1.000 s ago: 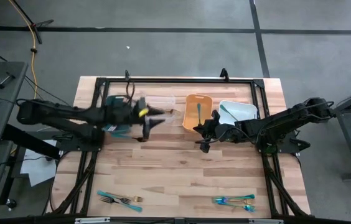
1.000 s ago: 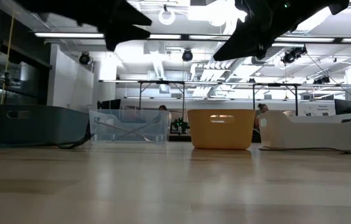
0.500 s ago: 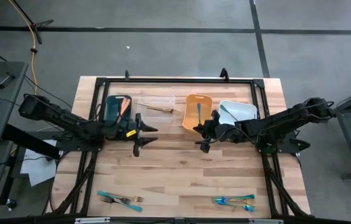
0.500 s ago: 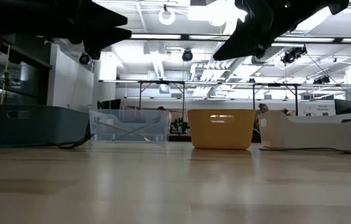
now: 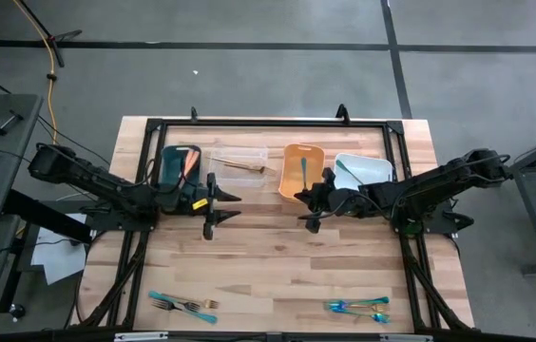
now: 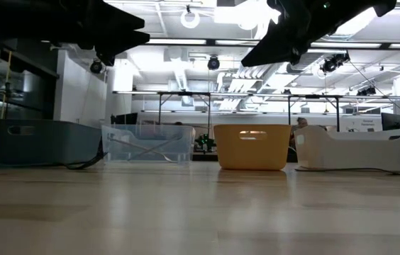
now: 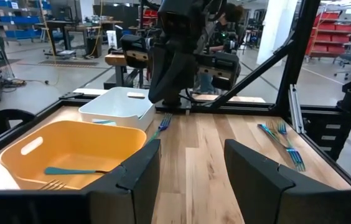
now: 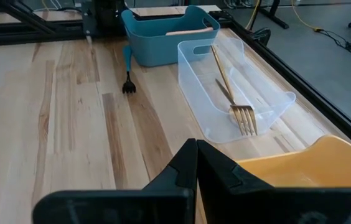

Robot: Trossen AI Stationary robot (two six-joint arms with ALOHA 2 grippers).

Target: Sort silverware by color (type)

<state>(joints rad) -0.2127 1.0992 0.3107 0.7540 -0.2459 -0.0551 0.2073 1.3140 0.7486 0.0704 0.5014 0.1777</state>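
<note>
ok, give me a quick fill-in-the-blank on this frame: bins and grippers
1. The gold fork lies in the ____ bin.
2. The right gripper has its fingers ____.
3. The left gripper holds ____.
4. A teal utensil lies in the ____ bin beside the white bin.

Missing words: clear; shut; nothing; orange

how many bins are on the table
4, in a row along the far edge: dark teal bin on the left, then clear bin, orange bin, and white bin on the right.
</note>
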